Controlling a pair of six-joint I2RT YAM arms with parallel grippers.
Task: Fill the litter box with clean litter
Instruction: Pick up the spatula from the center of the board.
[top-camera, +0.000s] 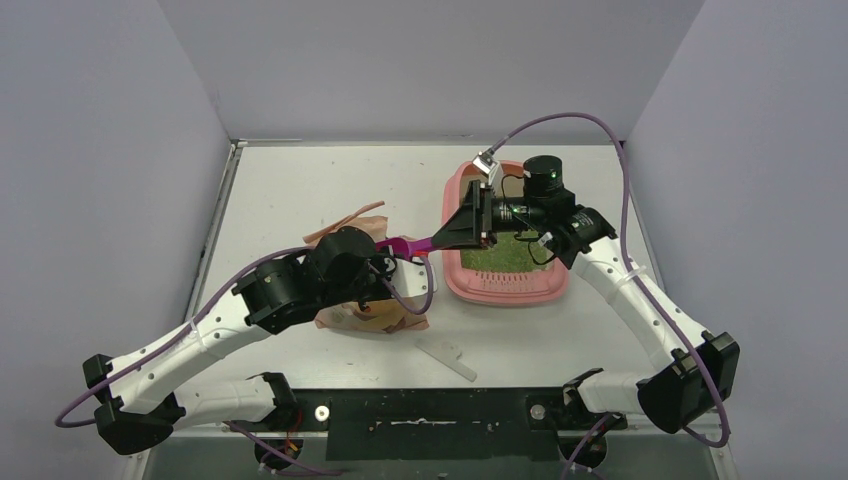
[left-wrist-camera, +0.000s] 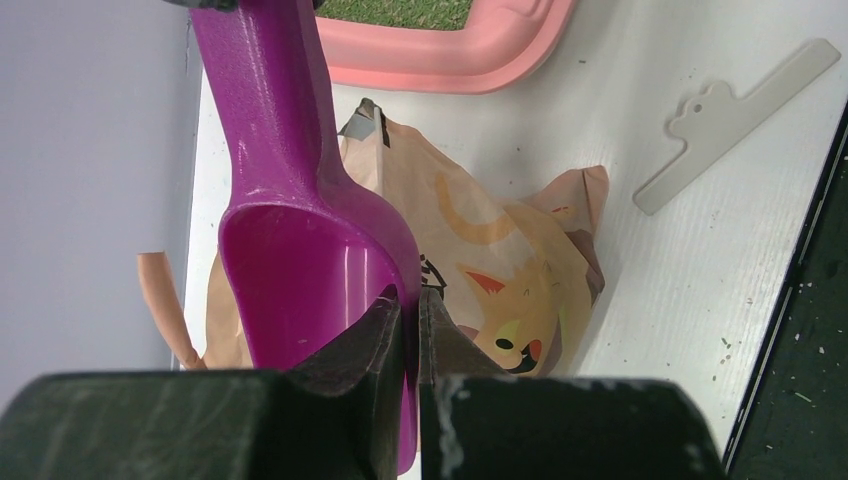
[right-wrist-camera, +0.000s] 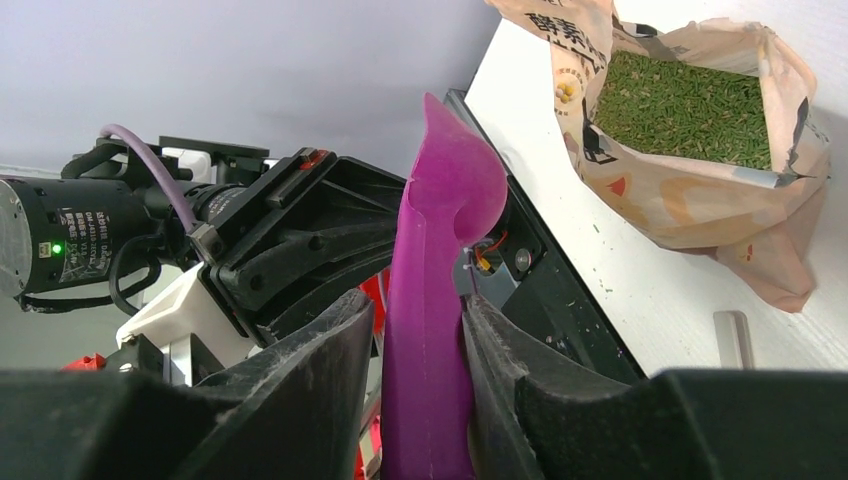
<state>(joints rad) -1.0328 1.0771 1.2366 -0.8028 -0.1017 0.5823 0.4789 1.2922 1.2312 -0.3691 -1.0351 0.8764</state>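
Observation:
The pink litter box (top-camera: 500, 290) stands right of centre with a bed of green litter (top-camera: 505, 255) in it. Its corner (left-wrist-camera: 450, 60) also shows in the left wrist view. A magenta scoop (top-camera: 408, 245) hangs level between the two grippers. My left gripper (left-wrist-camera: 412, 300) is shut on the rim of the scoop's bowl (left-wrist-camera: 290, 230), which shows no litter. My right gripper (right-wrist-camera: 420, 310) flanks the scoop's handle (right-wrist-camera: 430, 290). One of its fingers touches the handle and a thin gap shows at the other.
An open paper bag (top-camera: 375, 318) lies under the left gripper. The right wrist view shows that bag (right-wrist-camera: 700, 200) filled with green granules (right-wrist-camera: 690, 105). A flat white clip (top-camera: 445, 357) lies near the front edge. Grey walls stand on three sides.

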